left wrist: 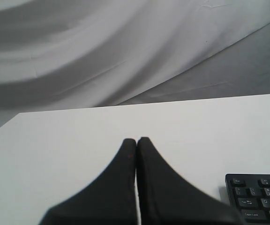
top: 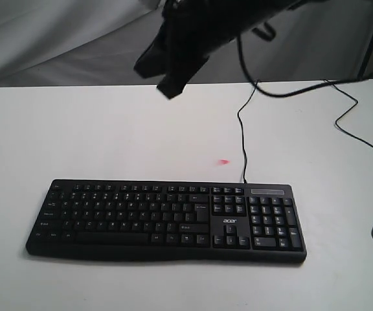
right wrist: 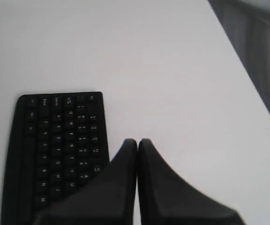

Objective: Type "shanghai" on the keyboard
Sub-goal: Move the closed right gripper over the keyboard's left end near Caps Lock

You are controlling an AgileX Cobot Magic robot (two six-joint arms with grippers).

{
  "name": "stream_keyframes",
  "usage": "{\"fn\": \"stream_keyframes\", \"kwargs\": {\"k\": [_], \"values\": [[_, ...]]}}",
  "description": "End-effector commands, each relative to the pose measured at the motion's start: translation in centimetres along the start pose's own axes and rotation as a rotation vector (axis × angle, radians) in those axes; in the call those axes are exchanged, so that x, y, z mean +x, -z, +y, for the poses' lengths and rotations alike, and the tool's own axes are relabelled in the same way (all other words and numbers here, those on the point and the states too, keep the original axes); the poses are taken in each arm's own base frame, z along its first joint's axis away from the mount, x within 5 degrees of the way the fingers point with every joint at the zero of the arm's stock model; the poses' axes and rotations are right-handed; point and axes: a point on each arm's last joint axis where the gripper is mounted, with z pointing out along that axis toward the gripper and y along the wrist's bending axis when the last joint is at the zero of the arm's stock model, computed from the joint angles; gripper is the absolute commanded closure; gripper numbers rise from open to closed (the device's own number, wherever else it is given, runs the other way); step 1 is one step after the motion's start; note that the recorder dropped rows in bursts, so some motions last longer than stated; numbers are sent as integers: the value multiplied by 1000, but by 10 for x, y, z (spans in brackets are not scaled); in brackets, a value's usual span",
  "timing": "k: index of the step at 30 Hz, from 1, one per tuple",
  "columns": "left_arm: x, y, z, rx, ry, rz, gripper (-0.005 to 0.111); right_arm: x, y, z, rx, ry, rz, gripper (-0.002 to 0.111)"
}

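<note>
The black keyboard [top: 167, 220] lies flat on the white table [top: 109, 136], near the front, with its number pad to the right. Its left end shows in the right wrist view [right wrist: 55, 150] and one corner in the left wrist view [left wrist: 259, 197]. My right gripper [top: 170, 91] hangs high over the table behind the keyboard, reaching in from the upper right. Its fingers are pressed together on nothing [right wrist: 137, 140]. My left gripper [left wrist: 136, 139] is also shut and empty, over bare table off the keyboard's left end; it is out of the exterior view.
The keyboard's thin black cable [top: 243, 142] runs from its back edge up to the table's far side. More black cables [top: 361, 136] trail over the right of the table. A small red spot [top: 223, 162] lies behind the keyboard. Grey cloth [left wrist: 78, 56] hangs behind the table.
</note>
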Motion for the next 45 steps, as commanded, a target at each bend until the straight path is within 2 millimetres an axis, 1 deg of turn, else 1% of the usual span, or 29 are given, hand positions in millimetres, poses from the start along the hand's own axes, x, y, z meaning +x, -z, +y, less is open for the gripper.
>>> {"fn": "stream_keyframes", "kwargs": {"k": [1, 5, 10, 17, 21, 22, 25, 31, 33, 37, 39, 41, 43, 45], "values": [[1, -1, 0, 4, 3, 3, 106, -1, -27, 28, -39, 55, -13, 108], [1, -1, 0, 4, 3, 3, 106, -1, -41, 51, -106, 41, -14, 108], [1, -1, 0, 4, 3, 3, 106, 3, -56, 74, -168, 41, -20, 108], [1, -1, 0, 4, 3, 3, 106, 16, -75, 94, -137, -26, -26, 108], [1, -1, 0, 4, 3, 3, 106, 24, -85, 106, -121, -35, -11, 108], [1, -1, 0, 4, 3, 3, 106, 28, -90, 111, -137, -35, 4, 108], [1, -1, 0, 4, 3, 3, 106, 33, -100, 115, -147, -5, 20, 108], [1, -1, 0, 4, 3, 3, 106, 53, -125, 110, -97, -39, 65, 108], [1, -1, 0, 4, 3, 3, 106, 54, -133, 109, -106, -37, 69, 108], [1, -1, 0, 4, 3, 3, 106, 46, -149, 108, -193, -62, 51, 108], [1, -1, 0, 4, 3, 3, 106, 42, -157, 108, -194, -56, 48, 108], [1, -1, 0, 4, 3, 3, 106, 38, -166, 113, -201, -14, 55, 108], [1, -1, 0, 4, 3, 3, 106, 36, -172, 118, -202, 5, 56, 108], [1, -1, 0, 4, 3, 3, 106, 34, -175, 118, -169, 11, 49, 108]]}}
